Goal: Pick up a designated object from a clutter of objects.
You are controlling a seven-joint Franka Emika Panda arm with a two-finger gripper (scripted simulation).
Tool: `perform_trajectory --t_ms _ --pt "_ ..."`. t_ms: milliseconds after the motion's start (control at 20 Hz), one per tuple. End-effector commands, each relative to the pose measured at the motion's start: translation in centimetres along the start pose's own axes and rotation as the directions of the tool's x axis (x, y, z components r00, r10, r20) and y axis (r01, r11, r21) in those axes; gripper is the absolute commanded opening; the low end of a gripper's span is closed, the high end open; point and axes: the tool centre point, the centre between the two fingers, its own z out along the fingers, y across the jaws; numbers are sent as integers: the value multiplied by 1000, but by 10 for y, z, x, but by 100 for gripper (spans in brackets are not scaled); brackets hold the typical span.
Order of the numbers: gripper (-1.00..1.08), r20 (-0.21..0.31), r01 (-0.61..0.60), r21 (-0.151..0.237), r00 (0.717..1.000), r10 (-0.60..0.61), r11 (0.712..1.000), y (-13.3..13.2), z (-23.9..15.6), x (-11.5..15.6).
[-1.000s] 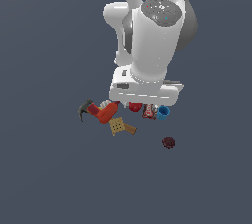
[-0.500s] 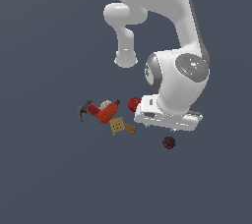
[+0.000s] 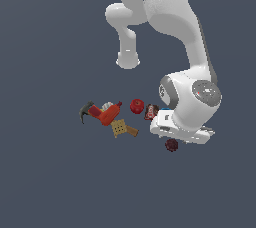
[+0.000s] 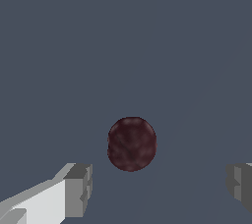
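A flat, uniform slate-grey surface (image 3: 45,182) fills both views, with no walls, edges or other room features to be seen. In the exterior view, going from that view's left to its right, a dark grey hammer (image 3: 87,111) is seen first, touching a red-orange drill (image 3: 108,114); a tan waffle-like square (image 3: 119,127) lies at about five o'clock from the drill, just beside it. A brighter red apple-like ball (image 3: 137,106) is found at about two o'clock from the square, and a brown packet (image 3: 151,111) lies just beside the ball, partly hidden by the white robot arm (image 3: 170,17). The arm's wrist is bent low over the surface on the exterior view's right. The small dark maroon, bumpy, roundish ball (image 3: 171,145) is located at about five o'clock from the packet, apart from the cluttered group and directly under the lower edge of the white gripper (image 3: 181,137). In the wrist view, the maroon ball (image 4: 132,143) is shown resting on bare grey surface, between and beyond the two grey fingertips (image 4: 78,189). The fingers are spread wide apart, with nothing held between them and no contact with the ball visible.
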Motion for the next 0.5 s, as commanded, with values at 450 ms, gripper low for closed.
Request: perform_trajectory --t_ms 450 --pt "100 1 -15 4 1000 15 1000 -12 18 -3"
